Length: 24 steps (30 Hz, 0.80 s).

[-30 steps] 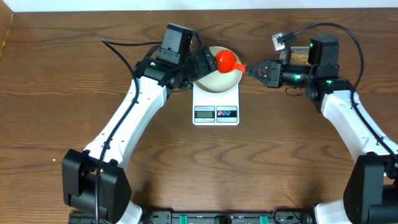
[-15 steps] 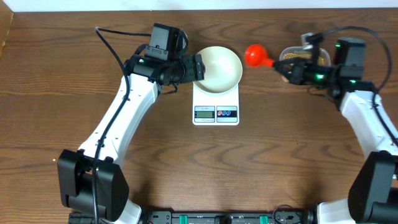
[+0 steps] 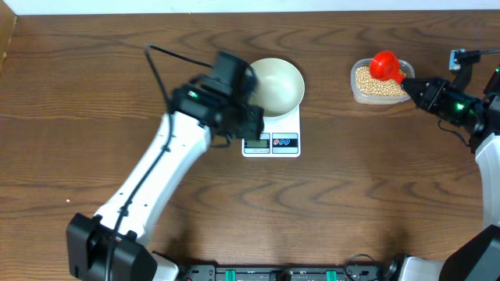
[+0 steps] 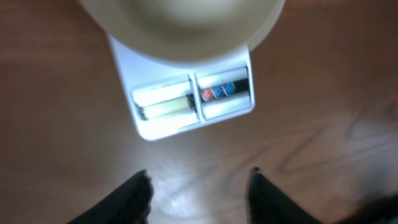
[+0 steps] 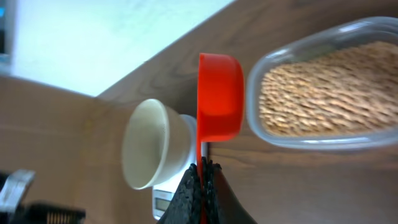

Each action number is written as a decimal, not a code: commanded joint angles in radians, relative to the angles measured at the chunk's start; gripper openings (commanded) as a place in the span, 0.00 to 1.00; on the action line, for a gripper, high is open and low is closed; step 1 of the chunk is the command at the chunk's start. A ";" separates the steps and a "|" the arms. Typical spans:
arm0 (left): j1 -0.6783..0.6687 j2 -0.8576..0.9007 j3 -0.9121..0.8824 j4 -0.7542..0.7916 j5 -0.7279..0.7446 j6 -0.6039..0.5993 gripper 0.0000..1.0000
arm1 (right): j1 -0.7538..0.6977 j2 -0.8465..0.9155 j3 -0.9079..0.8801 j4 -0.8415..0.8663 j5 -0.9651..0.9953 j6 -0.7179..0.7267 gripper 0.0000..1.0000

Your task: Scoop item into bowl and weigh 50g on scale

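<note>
Firstly, check the work surface. The counter is dark brown wood with a visible grain, and a pale white strip runs along its far edge. The scale lies flat near the middle of the far half of the counter, with its front edge facing you. The bowl sits on the scale's rear part and overhangs it on both sides. The display and the small coloured buttons sit side by side on the front edge. The reading is too blurred to make out.

Well to the right of the scale stands a clear tub holding the beans, which cover its floor in a thick layer.

Now check each hand. The left hand hangs above the left side of the scale. Its two dark fingers stand apart with nothing between them, so it is released and grasps nothing. In the overhead view the left wrist covers part of the scale's left side.

The right hand is clenched on the thin handle of a red scoop. From above, the scoop's cup overlaps the far middle part of the tub. The cup does not touch the beans.
</note>
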<state>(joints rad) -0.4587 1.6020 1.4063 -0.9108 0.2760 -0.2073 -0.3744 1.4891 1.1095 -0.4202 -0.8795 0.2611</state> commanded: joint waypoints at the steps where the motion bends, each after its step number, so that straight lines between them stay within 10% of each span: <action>1: -0.066 0.012 -0.079 0.027 -0.074 -0.075 0.47 | -0.006 -0.012 0.016 -0.024 0.090 -0.028 0.01; 24: -0.147 0.052 -0.407 0.602 -0.217 -0.023 0.07 | -0.005 -0.012 0.016 -0.045 0.180 -0.061 0.01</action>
<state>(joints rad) -0.6048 1.6371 1.0061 -0.3302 0.0788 -0.3153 -0.3775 1.4891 1.1095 -0.4641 -0.7017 0.2222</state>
